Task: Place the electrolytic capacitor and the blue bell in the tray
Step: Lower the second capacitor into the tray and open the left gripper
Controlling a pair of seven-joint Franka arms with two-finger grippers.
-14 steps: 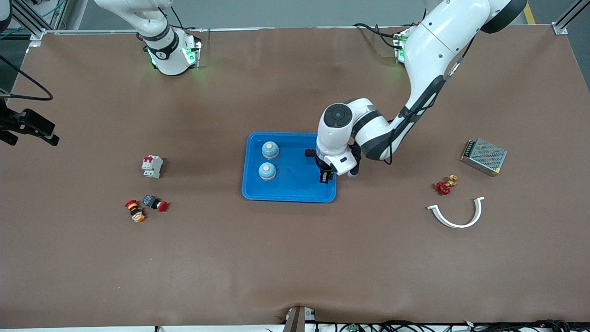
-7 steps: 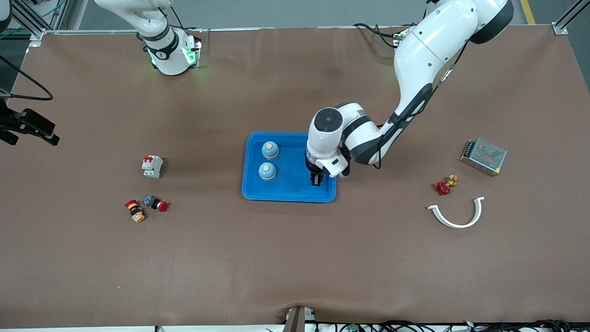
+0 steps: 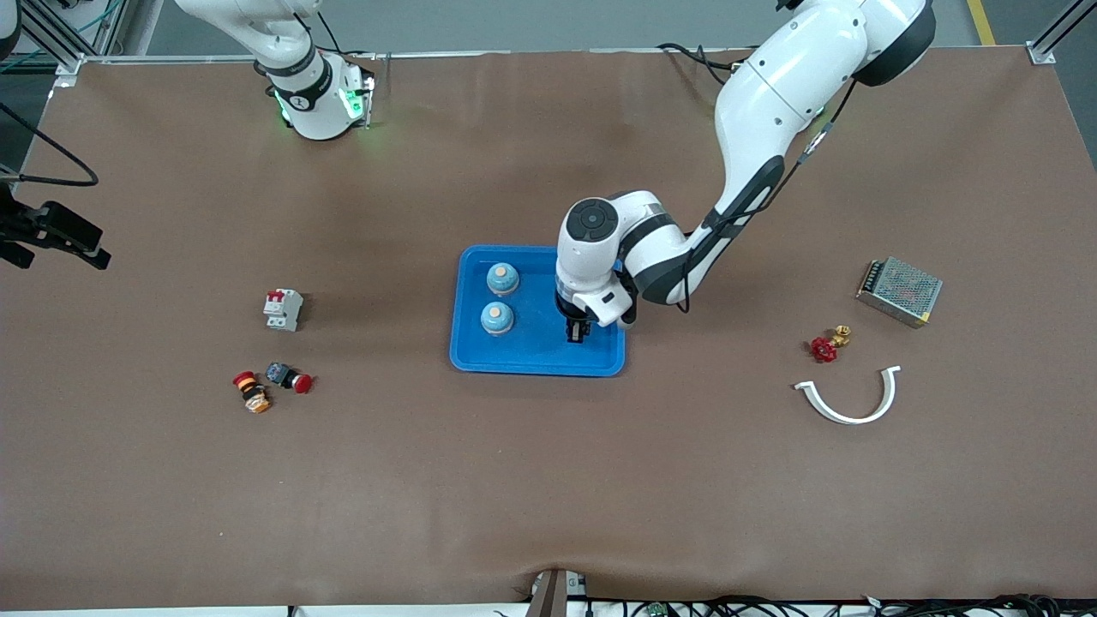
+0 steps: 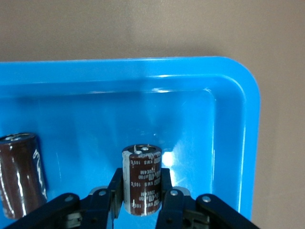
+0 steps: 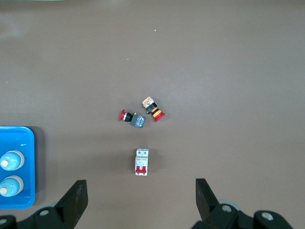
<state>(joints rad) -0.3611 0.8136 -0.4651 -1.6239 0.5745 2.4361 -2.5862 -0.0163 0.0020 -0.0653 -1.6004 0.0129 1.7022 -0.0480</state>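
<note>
Gripping a glossy brown cylindrical capacitor [image 4: 141, 180], left hand [image 4: 140, 198] over smooth blue tray [image 4: 238, 95], right hand [image 5: 142, 200] spread wide.

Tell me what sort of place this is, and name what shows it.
Most likely a robotics lab or test bench for sorting electrical parts. Two arms are bolted to a table under a brown mat, with aluminium framing at the corners, and a circuit breaker, push buttons and a power supply lie on it.

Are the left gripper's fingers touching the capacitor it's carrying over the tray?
Touching. The left wrist view shows the left gripper fingers pressed against both sides of the brown capacitor, above the tray.
</note>
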